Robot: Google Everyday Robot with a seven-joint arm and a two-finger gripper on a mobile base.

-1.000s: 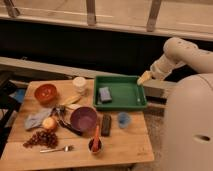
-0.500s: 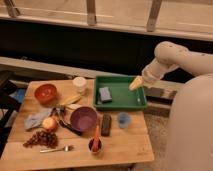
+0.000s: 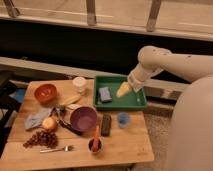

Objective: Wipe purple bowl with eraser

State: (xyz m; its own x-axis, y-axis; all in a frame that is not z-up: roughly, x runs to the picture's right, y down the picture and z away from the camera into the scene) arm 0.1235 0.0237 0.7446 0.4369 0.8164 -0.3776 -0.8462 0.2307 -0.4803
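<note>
Hand point(image 3: 123, 90) hovers spread and empty above the green tray point(image 3: 136, 101) at the counter's point(image 3: 125, 146) far edge. It should straddle the eraser's point(image 3: 106, 124) narrow width, just beside the purple bowl point(image 3: 83, 118) toward the front edge.

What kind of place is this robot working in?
Probably a kitchen-like test room: a wooden table holds a round purple bowl, a bunch of dark grapes and a metal fork. The robot's claw hangs over the green plastic tray.
</note>
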